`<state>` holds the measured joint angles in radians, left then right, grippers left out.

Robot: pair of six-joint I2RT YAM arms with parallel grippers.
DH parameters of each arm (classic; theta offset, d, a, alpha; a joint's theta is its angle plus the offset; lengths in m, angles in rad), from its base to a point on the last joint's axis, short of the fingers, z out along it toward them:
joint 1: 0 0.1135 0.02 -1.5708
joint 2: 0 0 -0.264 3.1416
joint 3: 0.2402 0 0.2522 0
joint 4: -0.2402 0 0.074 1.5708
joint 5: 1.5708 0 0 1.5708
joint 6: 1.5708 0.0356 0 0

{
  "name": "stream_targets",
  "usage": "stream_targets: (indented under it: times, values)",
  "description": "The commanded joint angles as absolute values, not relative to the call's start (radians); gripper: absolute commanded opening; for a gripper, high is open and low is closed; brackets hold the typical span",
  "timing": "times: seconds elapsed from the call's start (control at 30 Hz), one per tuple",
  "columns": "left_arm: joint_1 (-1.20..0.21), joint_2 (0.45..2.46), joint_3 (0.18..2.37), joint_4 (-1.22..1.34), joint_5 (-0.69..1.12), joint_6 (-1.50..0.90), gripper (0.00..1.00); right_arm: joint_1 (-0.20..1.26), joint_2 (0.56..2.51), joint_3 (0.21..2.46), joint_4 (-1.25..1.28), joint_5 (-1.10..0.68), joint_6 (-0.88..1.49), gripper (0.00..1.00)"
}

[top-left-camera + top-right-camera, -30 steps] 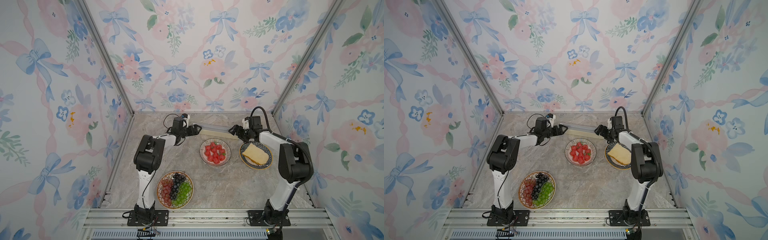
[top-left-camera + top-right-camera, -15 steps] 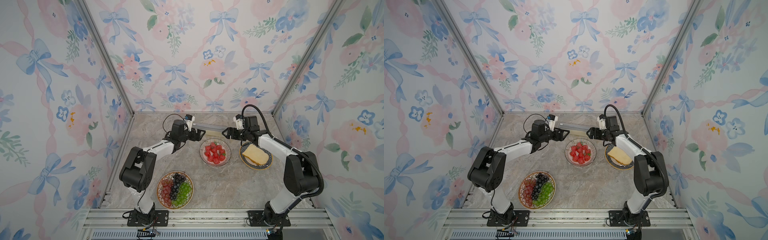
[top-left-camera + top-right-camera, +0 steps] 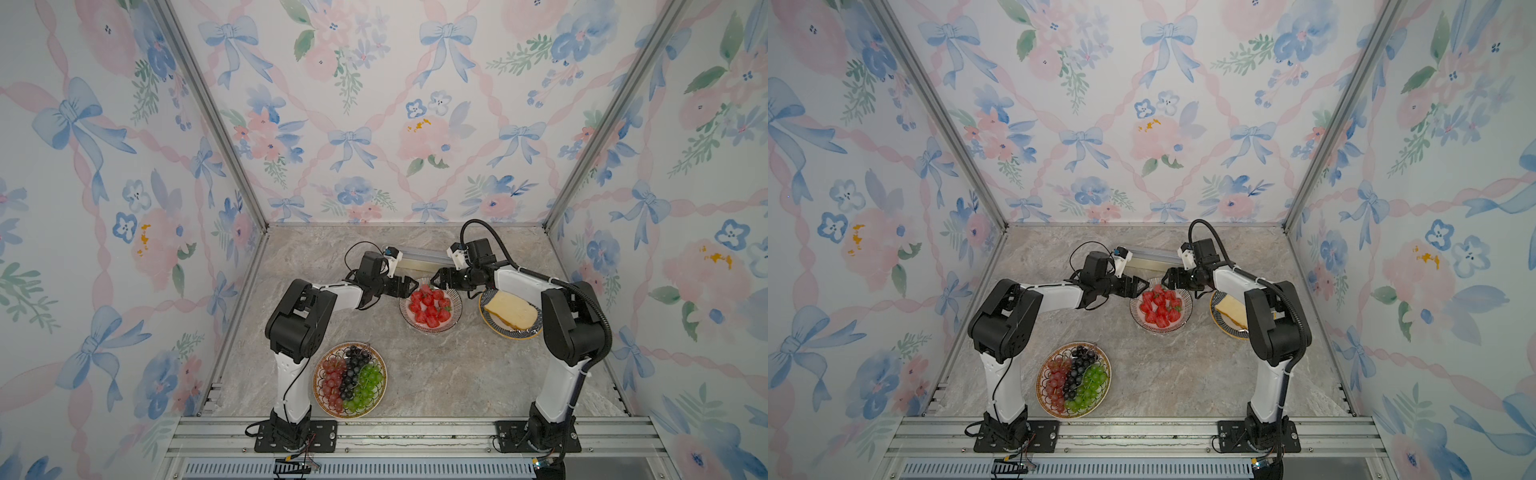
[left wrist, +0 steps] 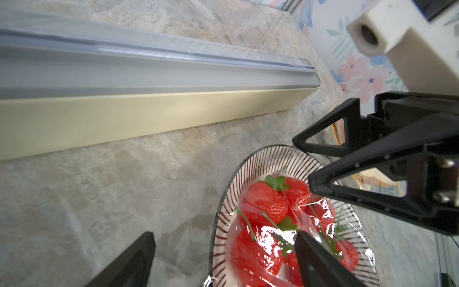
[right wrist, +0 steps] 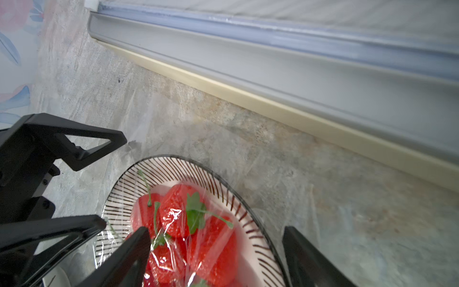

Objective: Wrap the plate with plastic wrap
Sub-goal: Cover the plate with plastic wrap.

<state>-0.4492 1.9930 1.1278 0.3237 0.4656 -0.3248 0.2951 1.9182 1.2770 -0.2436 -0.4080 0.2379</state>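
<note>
Wrapping of the strawberry plate, film laid but not tucked. The plate (image 4: 253, 164) stands mid-desk, just near of the long cream box (image 4: 149, 111), which lies along the far side of the desk (image 3: 457, 374). The plastic wrap (image 4: 305, 206) lies crinkled and glossy over the strawberries (image 5: 198, 223) and runs on across the desk towards the box. Whether it has been cut free of the box cannot be told. The left gripper (image 3: 409, 287) and the right gripper (image 3: 436, 284) face each other tip to tip over the far rim of the plate, left and right of it. Both have their jaws wide apart and hold nothing. The step in hand appears to be securing the film at the far rim. The next move probably calls for each gripper to descend beside the rim, pinch the loose film there and draw it down around the edge without dragging the plate or lifting the film off the fruit.
</note>
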Motion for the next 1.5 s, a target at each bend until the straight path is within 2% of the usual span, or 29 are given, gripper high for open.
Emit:
stream_targets:
  times: [0.0,0.23,0.5,0.83,1.0,1.17,1.27,1.37,1.47]
  values:
    - [-0.447,2.014,1.11,0.314,0.533,-0.341,0.9,0.281,1.936,1.296,-0.328,-0.407,0.206,0.86]
    - [-0.459,1.991,1.07,0.314,0.644,-0.406,0.88,0.273,1.904,1.256,-0.38,-0.456,0.212,0.86]
    - [-0.469,1.953,1.011,0.32,0.692,-0.474,0.86,0.281,1.851,1.188,-0.377,-0.496,0.26,0.85]
    - [-0.489,1.912,0.96,0.401,0.755,-0.563,0.85,0.341,1.789,1.076,-0.261,-0.556,0.396,0.84]
    - [-0.458,1.905,0.964,0.407,0.688,-0.594,0.85,0.37,1.736,0.999,-0.236,-0.531,0.473,0.84]
    - [-0.424,1.852,0.945,0.404,0.567,-0.603,0.85,0.33,1.614,0.988,-0.424,-0.353,0.389,0.86]
    - [-0.41,1.792,0.922,0.344,0.433,-0.587,0.86,0.328,1.568,1.034,-0.537,-0.259,0.304,0.87]
    - [-0.411,1.716,0.907,0.252,0.297,-0.553,0.86,0.332,1.556,1.075,-0.521,-0.265,0.24,0.88]
    - [-0.412,1.64,0.859,0.232,0.283,-0.579,0.86,0.358,1.614,1.141,-0.46,-0.319,0.197,0.88]
